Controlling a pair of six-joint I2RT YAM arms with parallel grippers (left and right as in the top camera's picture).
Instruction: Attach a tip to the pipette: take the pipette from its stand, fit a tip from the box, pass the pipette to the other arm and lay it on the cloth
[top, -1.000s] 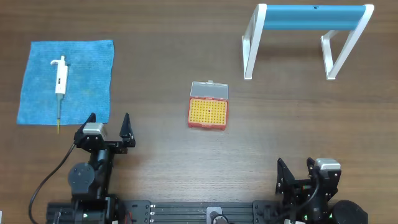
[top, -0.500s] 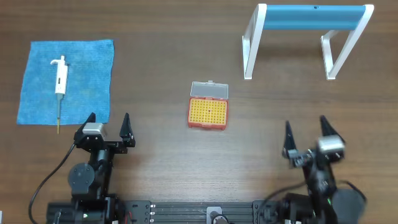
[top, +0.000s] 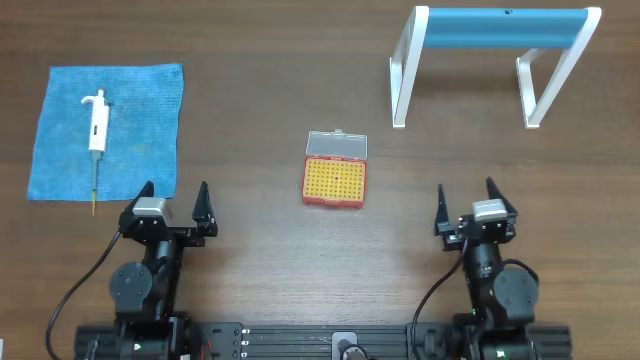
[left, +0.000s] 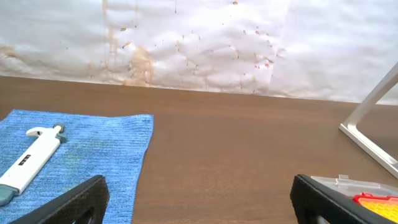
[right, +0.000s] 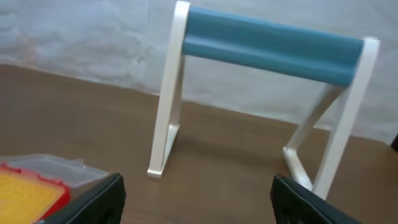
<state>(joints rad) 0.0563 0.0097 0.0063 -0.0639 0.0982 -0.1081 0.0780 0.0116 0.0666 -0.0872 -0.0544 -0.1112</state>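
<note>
Across the table, the stand (top: 500, 25) is empty and the cloth (top: 140, 130) at far left is occupied, so the task reads as complete. The right gripper (top: 465, 190) has come forward from its parked pose, fingers spread wide toward the stand; the left gripper (top: 175, 190) (unmoved, even wider, empty) sits beside the cloth. The pipette (top: 97, 125), yellow tip fitted, lies on that cloth.

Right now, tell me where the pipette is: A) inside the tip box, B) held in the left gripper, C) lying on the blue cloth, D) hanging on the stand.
C: the pipette lies flat on the blue cloth, and the stand has nothing hanging on it.
</note>
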